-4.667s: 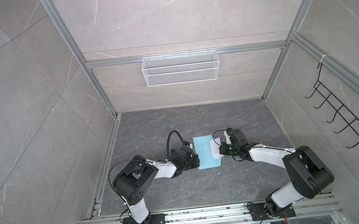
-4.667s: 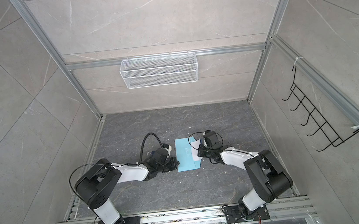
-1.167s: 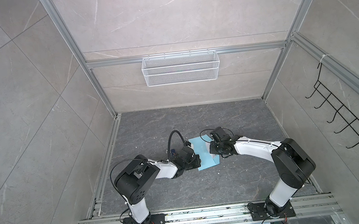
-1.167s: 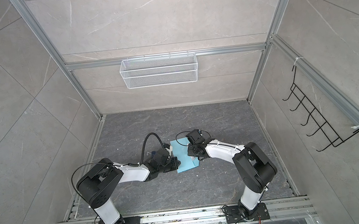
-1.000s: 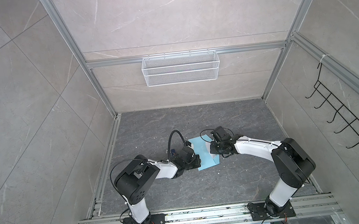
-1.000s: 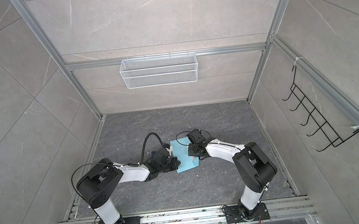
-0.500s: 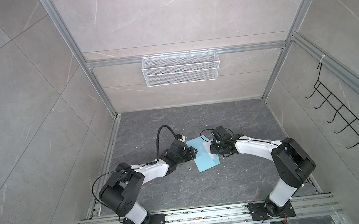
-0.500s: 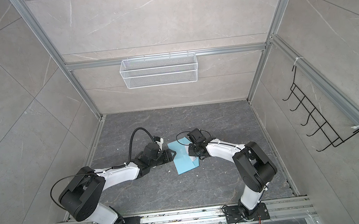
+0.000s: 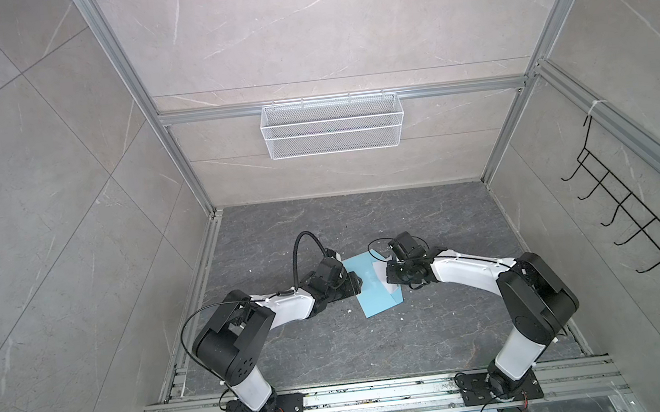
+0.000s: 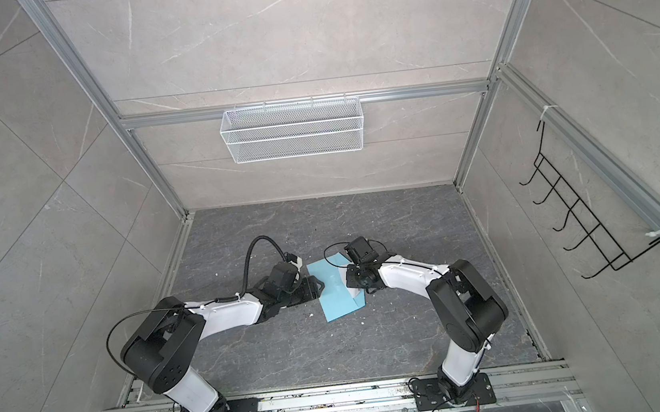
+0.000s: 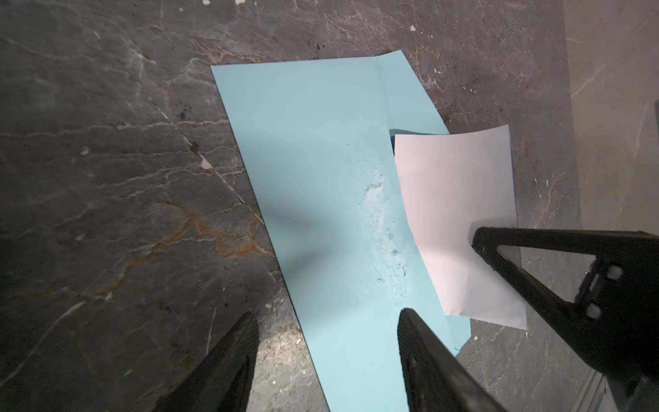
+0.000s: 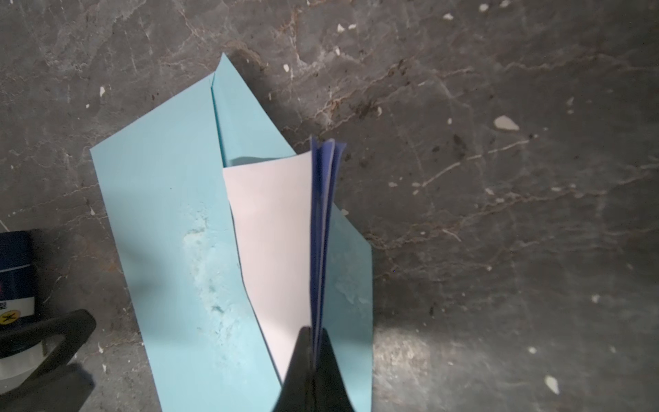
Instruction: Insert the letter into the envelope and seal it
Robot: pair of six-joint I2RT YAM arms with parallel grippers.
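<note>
Letter (image 12: 271, 249): folded, white outside with blue leaves within. It is pinched at one edge by my right pincer (image 12: 313, 333), whose jaws are clamped tight on it. It stands tilted over the open flap of the envelope (image 12: 171, 214), and its lower edge meets the flap crease. Whether it has entered the pocket I cannot tell.

The envelope lies flat and skewed at mid-floor, between my two arms. My left pincer (image 11: 326, 317) is spread wide and holds nothing. One finger is over the envelope, the other over the bare floor (image 11: 107, 178).

Surroundings: a wire basket (image 9: 333, 131) hangs on the far wall and a black hook rack (image 9: 635, 221) on the right wall, both well apart from the work. White specks are scattered on the floor around the envelope.

Obstruction: in both top views my right wrist covers most of the letter, so only a white sliver (image 9: 381, 272) shows.

View differences: the wrist views show a scuffed patch (image 11: 385, 249) on the envelope, which is not legible from above. The blue leaves show only in the right wrist view. The left wrist view shows only the plain white face (image 11: 456, 214).
</note>
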